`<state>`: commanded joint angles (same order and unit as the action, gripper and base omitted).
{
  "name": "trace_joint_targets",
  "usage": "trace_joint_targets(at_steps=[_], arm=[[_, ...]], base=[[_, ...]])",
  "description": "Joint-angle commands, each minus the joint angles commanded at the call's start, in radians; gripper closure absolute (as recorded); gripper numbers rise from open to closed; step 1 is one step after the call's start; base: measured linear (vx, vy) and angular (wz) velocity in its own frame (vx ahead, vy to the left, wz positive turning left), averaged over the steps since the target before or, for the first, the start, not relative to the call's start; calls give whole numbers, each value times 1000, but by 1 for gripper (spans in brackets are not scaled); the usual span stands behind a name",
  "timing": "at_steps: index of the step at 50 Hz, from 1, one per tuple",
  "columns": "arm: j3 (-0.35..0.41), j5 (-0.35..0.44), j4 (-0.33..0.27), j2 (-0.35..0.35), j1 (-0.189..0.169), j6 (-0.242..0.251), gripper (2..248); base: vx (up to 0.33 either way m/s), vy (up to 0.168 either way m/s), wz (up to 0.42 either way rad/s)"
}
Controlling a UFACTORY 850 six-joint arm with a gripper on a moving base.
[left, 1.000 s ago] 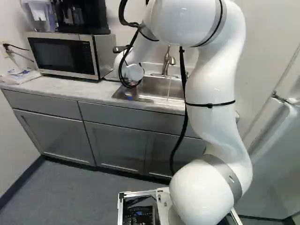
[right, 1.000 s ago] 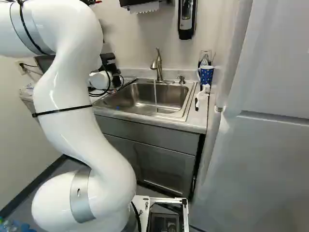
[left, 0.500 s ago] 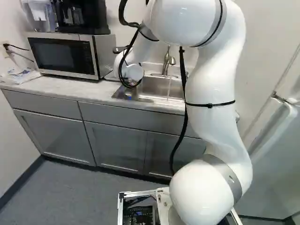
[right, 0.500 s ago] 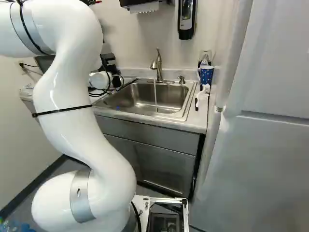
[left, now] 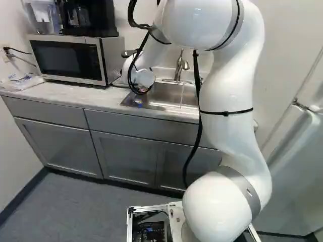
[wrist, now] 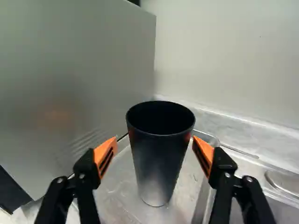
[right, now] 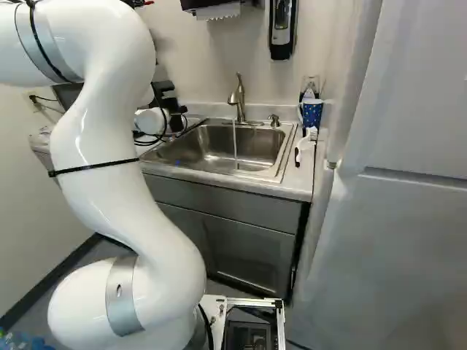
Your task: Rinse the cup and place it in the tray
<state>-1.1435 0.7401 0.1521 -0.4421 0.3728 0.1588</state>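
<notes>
Pale wall: it runs behind the whole grey-fronted counter (left: 65, 94), ahead of the gripper; the base has not moved across these frames.

Steel-and-black microwave (left: 68, 59): close beside the gripper on one flank, its flat side crowding the nearer finger, so I'd want any sideways swing kept small.

White jointed arm (left: 229, 91): reaching over the counter, and practically unchanged against its foot joint over the last second. I'd call it a pause or very fine work at the wrist.

Black gripper with orange pads (wrist: 154, 140): fingers spread, one on each side of the cup, with a visible gap on the microwave side; on the sink side the pad is very near, and I can't tell whether it touches. No grip, to my eye.

Tall dark tapered cup (wrist: 158, 161): upright between the spread fingers, its base on the tray.

Shallow shiny tray (wrist: 121, 198): under the gripper, carrying the cup. That could be the finish, if the rinse is done, or the moment ahead of a grasp; I can't say which.

Stainless steel sink (right: 211, 155): beside the gripper, on the side away from the microwave.

Brushed metal faucet (right: 237, 98): past the gripper on the sink side, its stream running throughout.

Blue patterned mug (right: 312, 113): well apart from the gripper, beyond the sink.
</notes>
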Motion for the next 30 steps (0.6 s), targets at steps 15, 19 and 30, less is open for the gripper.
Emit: trace_joint_targets(at_steps=[15, 19, 30], arm=[[-3, 0, 0, 8, 0, 0, 3], [-5, 0, 0, 13, 0, 0, 3], [-11, 0, 0, 27, 0, 0, 3]], base=[[0, 0, 0], [0, 0, 0], [0, 0, 0]])
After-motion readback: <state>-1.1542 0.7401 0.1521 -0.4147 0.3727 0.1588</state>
